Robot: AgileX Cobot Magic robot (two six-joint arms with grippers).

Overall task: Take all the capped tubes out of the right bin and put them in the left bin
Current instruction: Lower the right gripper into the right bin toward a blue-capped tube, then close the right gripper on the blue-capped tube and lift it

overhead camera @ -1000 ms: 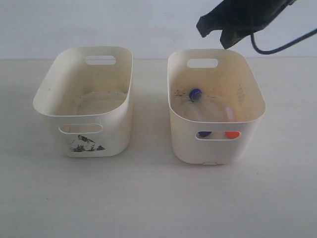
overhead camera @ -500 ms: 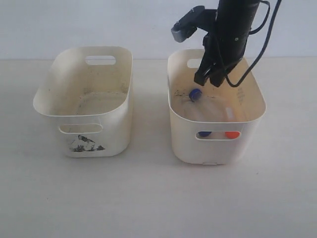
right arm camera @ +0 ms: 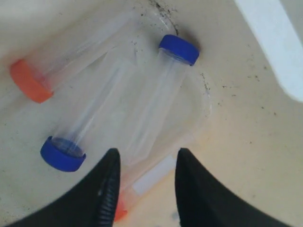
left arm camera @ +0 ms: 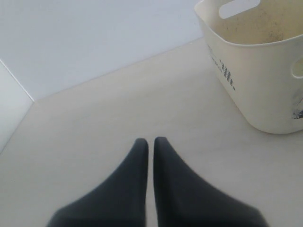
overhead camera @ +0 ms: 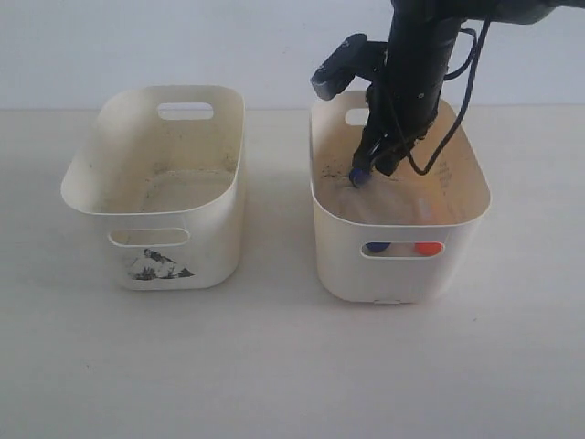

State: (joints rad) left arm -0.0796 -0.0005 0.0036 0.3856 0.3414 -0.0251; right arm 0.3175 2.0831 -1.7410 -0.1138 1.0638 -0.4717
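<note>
The right bin (overhead camera: 402,274) holds clear tubes. One blue-capped tube (right arm camera: 161,90) lies beside a second blue-capped tube (right arm camera: 87,120) and an orange-capped tube (right arm camera: 71,56). A further tube with a white label (right arm camera: 152,178) and an orange end lies lowest, between the fingers. My right gripper (right arm camera: 147,153) is open just above the tubes, inside the bin (overhead camera: 370,169), holding nothing. A blue cap (overhead camera: 376,247) and an orange cap (overhead camera: 427,248) show through the front slot. The left bin (overhead camera: 154,197), with its black mark, holds no tubes. My left gripper (left arm camera: 150,141) is shut over bare table.
The left bin's wall (left arm camera: 255,85) stands ahead and to one side of the left gripper. A cable (overhead camera: 462,96) hangs from the right arm over the right bin. The two bins sit side by side with a gap of table (overhead camera: 279,210) between them.
The right arm has come down from above the back of the right bin into it, fingertips now beside the blue cap. Bins and tubes have not moved.
</note>
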